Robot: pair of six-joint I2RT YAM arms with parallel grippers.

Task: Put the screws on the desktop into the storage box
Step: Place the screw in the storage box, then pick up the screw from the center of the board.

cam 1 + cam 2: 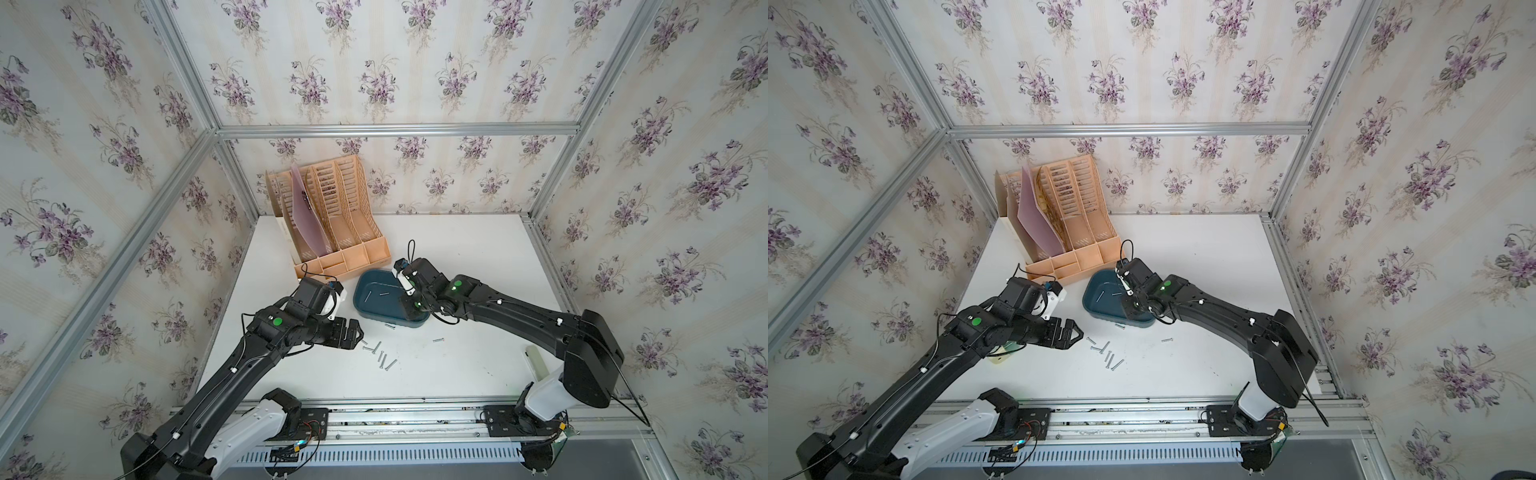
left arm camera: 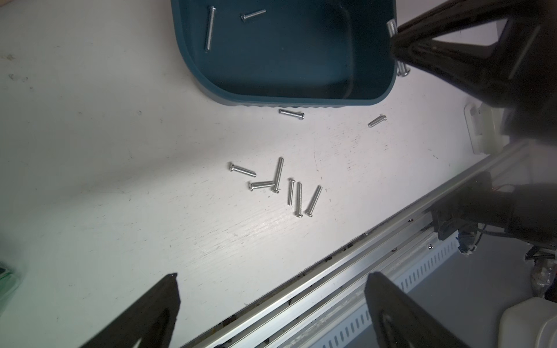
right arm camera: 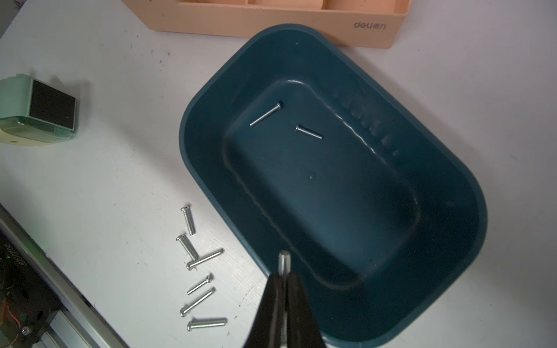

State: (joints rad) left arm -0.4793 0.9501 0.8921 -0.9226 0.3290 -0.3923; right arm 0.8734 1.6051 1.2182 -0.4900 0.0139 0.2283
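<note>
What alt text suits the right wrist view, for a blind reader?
The right gripper, jaws shut on a screw, hangs at the rim of the teal storage box, where two screws lie. Six more screws lie on the white desktop beside it.

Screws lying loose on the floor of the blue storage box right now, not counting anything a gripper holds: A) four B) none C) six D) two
D: a longer screw and a shorter screw lie on the floor of the storage box. The right gripper pinches a third screw, not yet dropped.
</note>
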